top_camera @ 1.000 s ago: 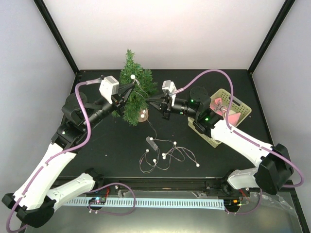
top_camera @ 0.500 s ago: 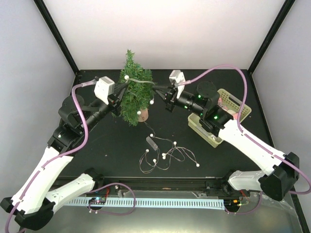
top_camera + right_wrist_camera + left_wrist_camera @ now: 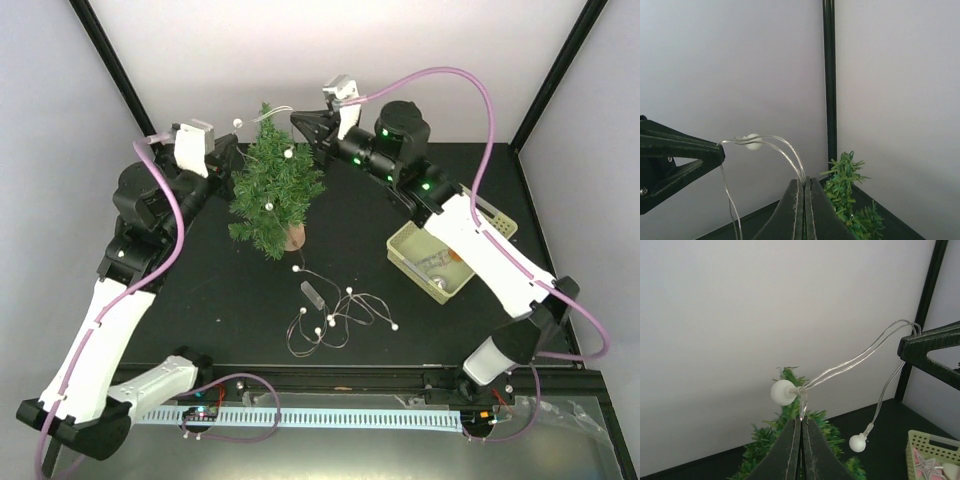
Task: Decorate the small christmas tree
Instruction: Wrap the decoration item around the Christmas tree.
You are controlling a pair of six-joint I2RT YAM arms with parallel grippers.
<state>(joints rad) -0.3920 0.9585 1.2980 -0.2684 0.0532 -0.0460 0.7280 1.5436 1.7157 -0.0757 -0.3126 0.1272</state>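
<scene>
**Light strand held across the tree tip, both end effectors pinched shut**

Left end effector: fingers fully together, pinching the clear wire of the light string right under a white bead. Right end effector: also fully closed, clamped on the same wire further along. A short span of wire bows between the two.

Small christmas tree stands upright on its stump base toward the back of the bench, long axis vertical. Both end effectors sit up around tip height, the left one on the tree's left and the right one on its right. So the tree lies below and between them, with the held span running crosswise about over the tip. Neither arm is clearly nearer; call it even.

Rest of the string: a couple of beads sit in the branches, and the remainder trails down to a loose pile on the bench in front of the tree. The basket of other ornaments is off to the right, well apart.

My read: the next move is the right end effector opening to let go of the wire, with both arms still up around tip height. Risks: uneven pull tipping the tree, or the wire sliding off the tip.
</scene>
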